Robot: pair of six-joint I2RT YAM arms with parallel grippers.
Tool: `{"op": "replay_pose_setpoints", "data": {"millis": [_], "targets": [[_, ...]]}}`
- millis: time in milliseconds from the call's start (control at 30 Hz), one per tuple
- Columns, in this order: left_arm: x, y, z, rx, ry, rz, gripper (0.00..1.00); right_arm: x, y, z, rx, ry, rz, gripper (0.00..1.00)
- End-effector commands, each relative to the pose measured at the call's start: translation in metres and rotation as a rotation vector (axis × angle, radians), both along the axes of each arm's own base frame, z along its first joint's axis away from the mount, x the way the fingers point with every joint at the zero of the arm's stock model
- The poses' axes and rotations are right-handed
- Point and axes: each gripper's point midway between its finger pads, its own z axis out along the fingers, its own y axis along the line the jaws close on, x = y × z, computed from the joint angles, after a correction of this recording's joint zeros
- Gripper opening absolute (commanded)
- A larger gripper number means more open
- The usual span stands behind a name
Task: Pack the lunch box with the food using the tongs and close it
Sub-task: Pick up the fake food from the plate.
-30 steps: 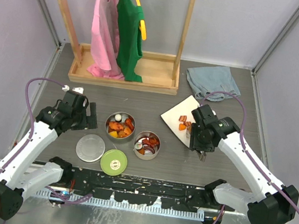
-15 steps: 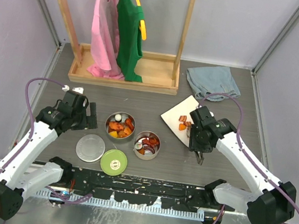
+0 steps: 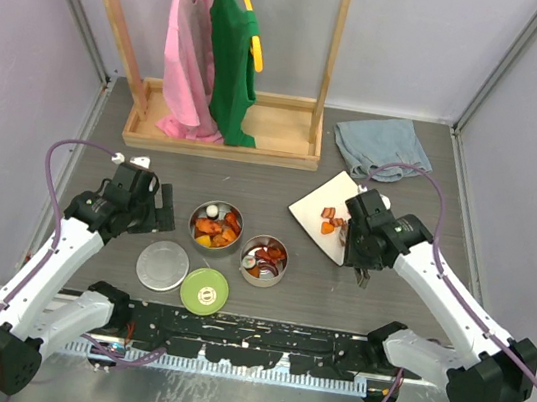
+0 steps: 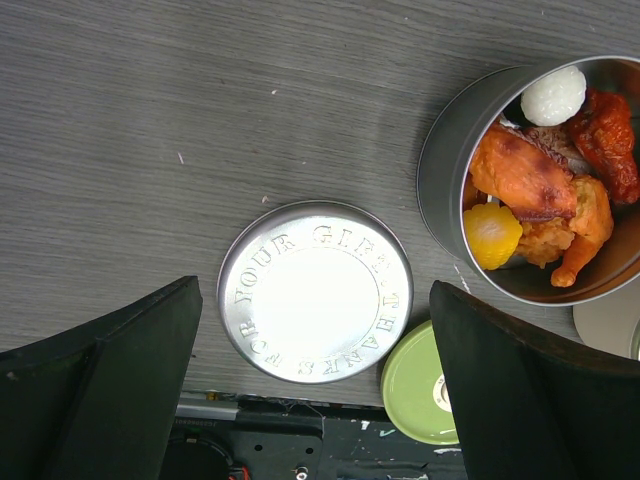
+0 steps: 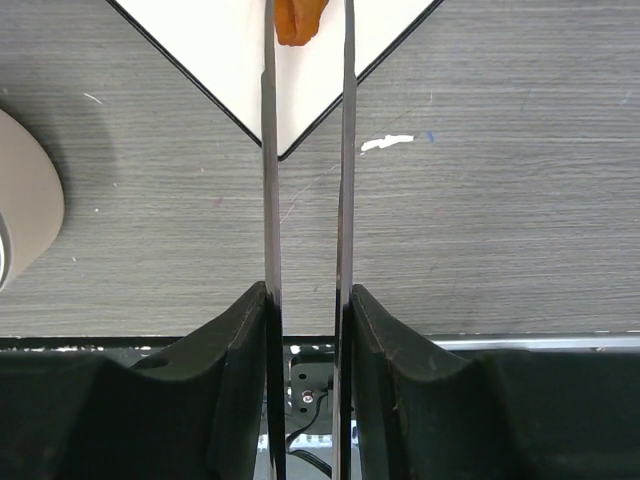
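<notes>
Two round steel tins of the lunch box (image 3: 216,225) (image 3: 264,260) stand mid-table, both holding food (image 4: 530,180). In front of them lie the flat steel lid (image 4: 315,292) and the lime-green lid (image 4: 425,385). My left gripper (image 4: 315,380) hovers open above the steel lid, holding nothing. My right gripper (image 5: 307,300) is shut on the tongs (image 5: 268,200), whose two thin arms run almost parallel toward an orange chunk (image 5: 298,22) on the white plate (image 5: 230,60). The tong tips are cut off at the frame's top. A few more pieces (image 3: 329,220) lie on the plate (image 3: 313,206).
A wooden rack (image 3: 222,139) with a pink and a green garment stands at the back. A grey-blue cloth (image 3: 383,145) lies behind the plate. The black base rail (image 3: 249,332) runs along the near edge.
My right gripper has squeezed the tongs narrower and shifted slightly over the plate's near corner. The left arm has not moved.
</notes>
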Motion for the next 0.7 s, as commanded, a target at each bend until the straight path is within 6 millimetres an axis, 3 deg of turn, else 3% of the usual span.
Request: {"op": "replay_pose_setpoints", "data": {"millis": [0, 400, 667], "targets": [[0.006, 0.0, 0.009, -0.002, -0.039, -0.003, 0.98, 0.017, -0.002, 0.033, 0.026, -0.136, -0.046, 0.33], [0.006, 0.0, 0.009, -0.003, -0.037, -0.004, 0.98, 0.02, 0.008, 0.052, 0.103, -0.201, -0.024, 0.32], [0.006, -0.001, 0.009, -0.005, -0.036, -0.005, 0.98, 0.017, 0.047, 0.071, 0.317, -0.228, 0.088, 0.31]]}}
